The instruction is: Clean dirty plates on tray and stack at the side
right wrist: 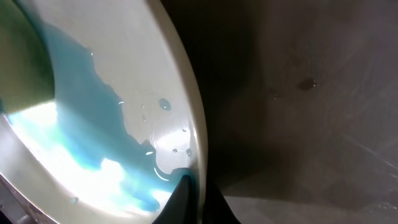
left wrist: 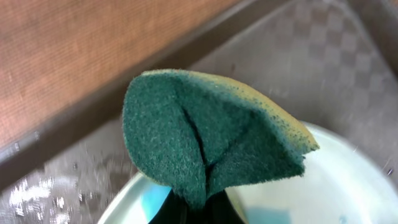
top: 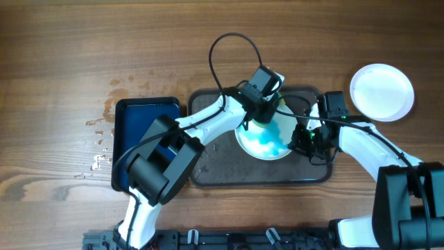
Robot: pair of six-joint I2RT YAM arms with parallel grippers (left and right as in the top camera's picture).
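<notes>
A white plate [top: 267,139] smeared with teal-blue liquid sits tilted in the dark tray [top: 222,173]. My right gripper [top: 300,139] is shut on the plate's right rim; the right wrist view shows the rim [right wrist: 186,124] pinched between the fingers [right wrist: 194,193]. My left gripper [top: 260,111] is shut on a folded green and yellow sponge [left wrist: 211,143], held over the plate's far edge [left wrist: 348,186]. A clean white plate [top: 381,92] lies on the table to the right of the tray. A third plate is not visible.
A dark blue basin [top: 142,139] stands left of the tray, partly under my left arm. Water drops [top: 100,139] lie on the wooden table left of the basin. The tray floor [left wrist: 311,68] is wet.
</notes>
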